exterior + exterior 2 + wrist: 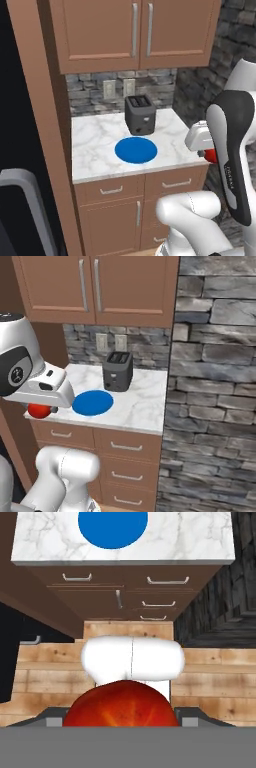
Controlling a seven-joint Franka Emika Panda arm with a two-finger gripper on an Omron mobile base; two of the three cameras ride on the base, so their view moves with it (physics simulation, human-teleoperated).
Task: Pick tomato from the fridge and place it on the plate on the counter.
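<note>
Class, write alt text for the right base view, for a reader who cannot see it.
The robot's white hand holds a glossy red tomato just off the front left corner of a white marble counter. On the counter lies a flat round blue plate, with a dark grey toaster behind it.

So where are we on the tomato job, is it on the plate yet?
Not yet. The pick looks done: the tomato sits in the gripper, which is off the front edge of the counter, away from the fridge. In hand now is the carry toward the plate, which lies bare in front of the toaster. Left: move over the plate, lower and release.
</note>
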